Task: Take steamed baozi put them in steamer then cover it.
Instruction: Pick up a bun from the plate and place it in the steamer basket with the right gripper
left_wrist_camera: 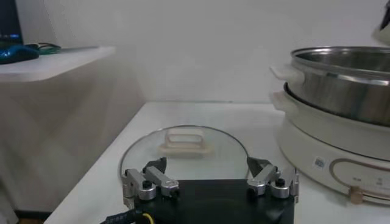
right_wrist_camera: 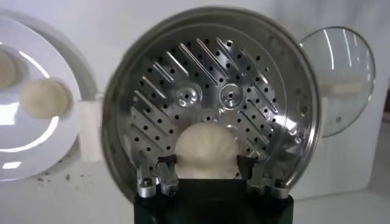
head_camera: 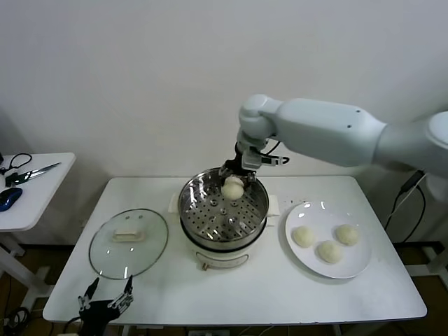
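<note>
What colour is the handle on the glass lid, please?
The handle of the glass lid is cream-white, seen best in the left wrist view.

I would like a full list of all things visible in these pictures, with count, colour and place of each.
baozi in the gripper: one, cream-white, held above the steamer's far side.
baozi on the plate: three, cream-white, on the right.
plate: one, white, on the table right of the steamer.
steamer: one, shiny steel basket on a cream-white pot base, table centre, nothing inside yet.
cover: one, clear glass with cream-white handle, flat on the table left of the steamer.
table: one, white.
side table: one, white, far left, carrying scissors and a blue object.
right gripper: shut on the baozi.
left gripper: open, near the table's front edge by the cover.
</note>
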`<state>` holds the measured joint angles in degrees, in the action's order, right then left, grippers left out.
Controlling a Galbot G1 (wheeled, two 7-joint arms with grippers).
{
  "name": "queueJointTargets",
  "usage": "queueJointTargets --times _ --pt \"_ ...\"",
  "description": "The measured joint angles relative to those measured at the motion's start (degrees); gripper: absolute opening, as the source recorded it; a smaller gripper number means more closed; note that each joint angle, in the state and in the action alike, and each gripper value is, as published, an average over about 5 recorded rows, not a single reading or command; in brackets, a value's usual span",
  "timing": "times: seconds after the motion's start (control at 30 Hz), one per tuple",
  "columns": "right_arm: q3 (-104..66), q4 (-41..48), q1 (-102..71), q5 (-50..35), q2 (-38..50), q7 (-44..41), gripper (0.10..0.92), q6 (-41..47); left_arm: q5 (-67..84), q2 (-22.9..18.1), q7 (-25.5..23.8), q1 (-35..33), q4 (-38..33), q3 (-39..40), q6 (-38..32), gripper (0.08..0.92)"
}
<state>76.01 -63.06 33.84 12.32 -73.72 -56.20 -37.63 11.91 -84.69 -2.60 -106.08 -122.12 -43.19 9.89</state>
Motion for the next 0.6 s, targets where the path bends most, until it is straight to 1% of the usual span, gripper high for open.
queueJointTargets --times 0.3,0.6 --pt "-4.8 8.1 -6.2 8.4 -3.6 2.3 0.679 -2.7 -0.1 0.0 0.0 0.0 0.3 0.1 -0.2 0.823" --pt "-7.9 14.1 -9.7 13.0 -6.1 3.9 0.678 -4.3 -0.1 0.1 0.0 0.1 0.5 0.1 -0.3 0.823"
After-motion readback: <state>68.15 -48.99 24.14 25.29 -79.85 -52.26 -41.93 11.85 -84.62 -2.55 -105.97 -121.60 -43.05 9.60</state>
